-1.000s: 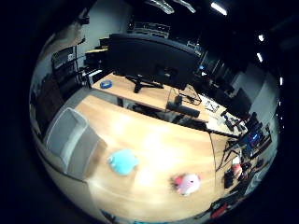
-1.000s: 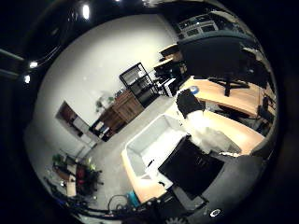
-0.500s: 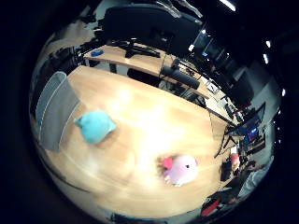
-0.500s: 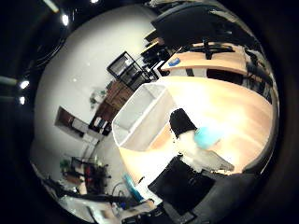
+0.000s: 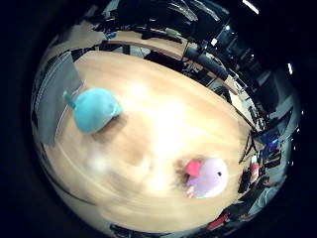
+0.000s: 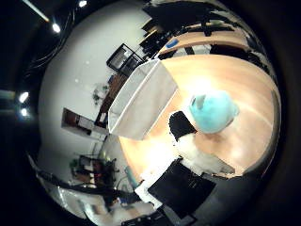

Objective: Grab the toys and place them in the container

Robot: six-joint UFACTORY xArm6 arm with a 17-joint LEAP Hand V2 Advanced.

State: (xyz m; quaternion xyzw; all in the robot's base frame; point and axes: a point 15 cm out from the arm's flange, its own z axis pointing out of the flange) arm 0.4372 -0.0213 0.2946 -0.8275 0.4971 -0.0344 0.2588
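- A teal, rounded plush toy [image 5: 94, 110] lies on the light wooden table [image 5: 163, 124], just beside the grey, open-topped fabric container [image 6: 141, 101]; whether they touch I cannot tell.
- A second soft toy, pale lilac with a pink patch [image 5: 208, 177], lies on the same table, well apart from the teal one and from the container.
- Both toys are outside the container, so by my reading the task is at its start, with the teal toy the likely first pick, since it sits nearest the palm.
- The hand [image 6: 188, 141] shows a black-tipped white finger reaching toward the teal toy without touching it; it looks relaxed and empty.
- Risks as I judge them:
  - The plush is round and yielding, so fingers closing off-centre could roll it away or squeeze it out.
  - The container wall stands next to the teal toy; a finger coming down on that side could catch the rim and shove or tip the container.
  - Pressing down too hard could push the toy along the smooth table.
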